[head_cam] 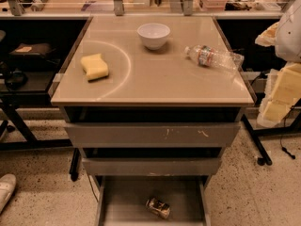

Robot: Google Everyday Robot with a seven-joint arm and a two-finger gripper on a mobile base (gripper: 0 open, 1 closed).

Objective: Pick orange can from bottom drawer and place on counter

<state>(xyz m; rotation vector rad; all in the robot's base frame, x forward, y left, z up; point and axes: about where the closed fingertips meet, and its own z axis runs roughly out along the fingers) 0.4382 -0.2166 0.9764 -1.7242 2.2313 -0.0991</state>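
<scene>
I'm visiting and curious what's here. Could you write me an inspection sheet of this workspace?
Surface: counter, beige, glossy, faint white arc.
Job's things: orange can lying in the open bottom drawer.
Clutter: yellow sponge, white bowl, water bottle on its side, all on the counter.
Grippers: gripper not in view.
Cables: thin dark cable on floor, right.
Surroundings: speckled floor, two upper drawers slightly open.

drawers (150, 166) 3 | can (158, 207) 1 | bowl (153, 35) 1 | sponge (94, 66) 1 | bottle (214, 58) 1
</scene>
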